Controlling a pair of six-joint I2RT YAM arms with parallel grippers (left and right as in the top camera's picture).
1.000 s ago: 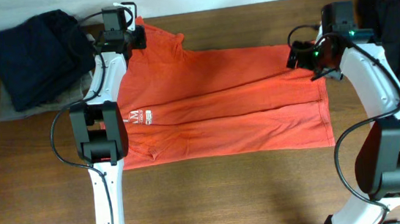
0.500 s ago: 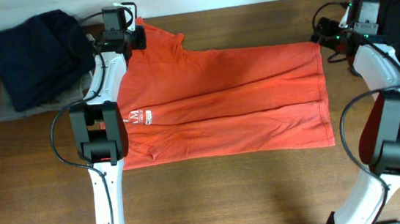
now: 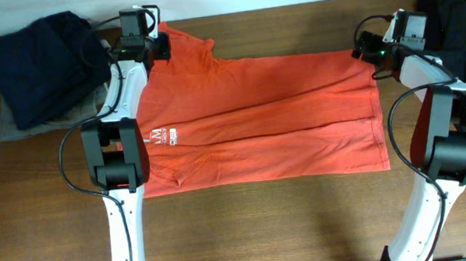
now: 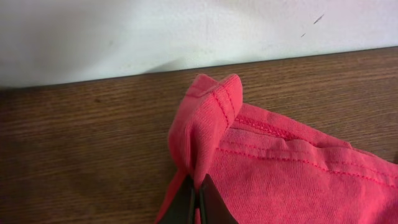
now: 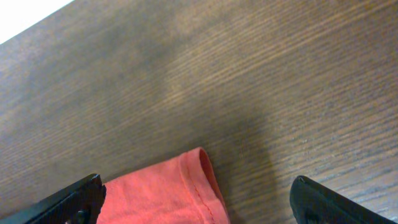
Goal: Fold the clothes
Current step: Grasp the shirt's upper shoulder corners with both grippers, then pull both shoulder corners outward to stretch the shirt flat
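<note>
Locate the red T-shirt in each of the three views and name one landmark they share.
Overhead: T-shirt spread across mid-picture.
Left wrist: T-shirt at lower right, a fold pinched in the shut left gripper.
Right wrist: just a corner, bottom centre, within the open right gripper.
Shared landmark: the brown wooden table.

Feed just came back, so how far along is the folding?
Done: T-shirt lies spread flat on the table. In hand: left fingers are shut on its far corner; right fingers stand open over the other far corner, gripping nothing. Left: that grasp and every fold.
</note>
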